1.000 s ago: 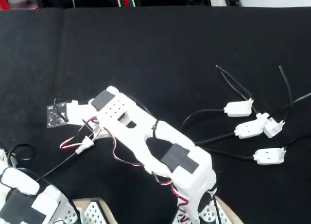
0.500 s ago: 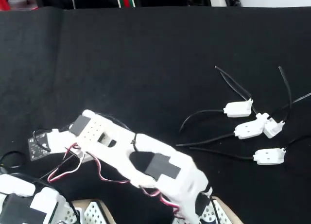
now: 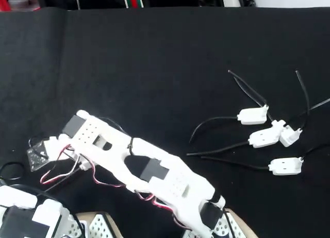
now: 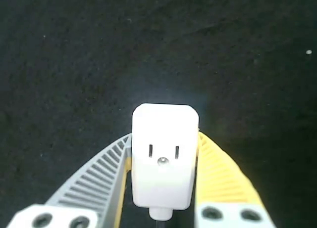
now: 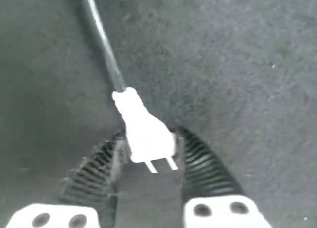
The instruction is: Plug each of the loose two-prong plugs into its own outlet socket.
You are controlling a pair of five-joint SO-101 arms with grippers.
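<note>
At the near left corner of the black worktop (image 3: pixel 154 57) sits the folded left arm (image 3: pixel 26 209); its wrist view shows the left pincer (image 4: pixel 165 138) clenched on a white outlet socket (image 4: pixel 165 154), a grey finger (image 4: pixel 99 173) pressed to one side and a yellow finger (image 4: pixel 218 168) to the other; the socket's face, with two slots and a round hole below them, is turned towards the camera.

Just beyond that arm, at the left side of the worktop, is the right pincer (image 3: pixel 40 154); in its wrist view the right pincer (image 5: pixel 148 135) grips a white two-prong plug (image 5: pixel 141 124) between its ribbed fingers; the prongs (image 5: pixel 161 165) point back towards the wrist, and a black cable (image 5: pixel 101 37) runs away from the plug's far end over the cloth.

The right arm (image 3: pixel 154 171) stretches low across the worktop from its base at the near edge, right of centre, with red and white wires looped under its forward part.

Well apart, on the right side, lie four white corded connectors: one farthest (image 3: pixel 252 115), two touching in the middle (image 3: pixel 264 138) (image 3: pixel 290 136), and one nearest (image 3: pixel 285 165); their thin black cords fan out around them; whether each is a plug or a socket I cannot tell.
</note>
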